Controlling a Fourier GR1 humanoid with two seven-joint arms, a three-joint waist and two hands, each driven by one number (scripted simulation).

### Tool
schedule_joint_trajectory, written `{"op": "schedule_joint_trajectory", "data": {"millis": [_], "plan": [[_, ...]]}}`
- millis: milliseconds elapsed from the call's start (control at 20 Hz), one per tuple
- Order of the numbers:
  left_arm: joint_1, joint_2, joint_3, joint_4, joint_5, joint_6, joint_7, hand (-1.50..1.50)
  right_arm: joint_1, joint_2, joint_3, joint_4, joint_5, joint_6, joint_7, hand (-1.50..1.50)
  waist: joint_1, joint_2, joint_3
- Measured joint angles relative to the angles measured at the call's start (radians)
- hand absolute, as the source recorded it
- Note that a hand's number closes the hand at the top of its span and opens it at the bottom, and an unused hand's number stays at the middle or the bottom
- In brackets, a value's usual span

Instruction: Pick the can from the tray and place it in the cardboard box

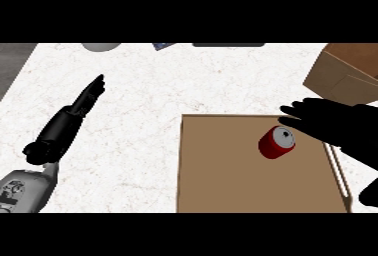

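Note:
A red can with a silver top stands upright on the brown tray, in its upper right part. My right hand hovers over the tray's right side, just right of the can, fingers spread and pointing left; it holds nothing. A cardboard box stands at the top right, cut by the view's edge. Far left over the counter my left hand stays still, fingers straight and pointing away.
The white speckled counter runs around the tray. A grey round object, a small blue item and a dark flat object sit along the far edge.

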Motion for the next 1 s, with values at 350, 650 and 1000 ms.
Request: {"op": "schedule_joint_trajectory", "data": {"millis": [350, 650, 1000], "plan": [[-0.002, -0.038, 0.022, -0.008, -0.039, -0.019, 0.016, 0.00, 0.022, 0.120, 0.032, -0.028, 0.100, 0.064, 0.103, -1.50, 0.003, 0.001, 0.001], [-0.004, -0.051, 0.065, 0.005, -0.054, -0.061, 0.011, 0.00, 0.052, 0.214, 0.069, -0.025, 0.256, 0.039, 0.117, -1.50, 0.003, 0.002, 0.001], [0.011, -0.086, 0.086, -0.034, -0.089, -0.083, 0.034, 0.00, 0.041, 0.273, 0.064, 0.057, 0.392, 0.039, 0.050, -1.50, 0.005, 0.002, 0.001]]}}
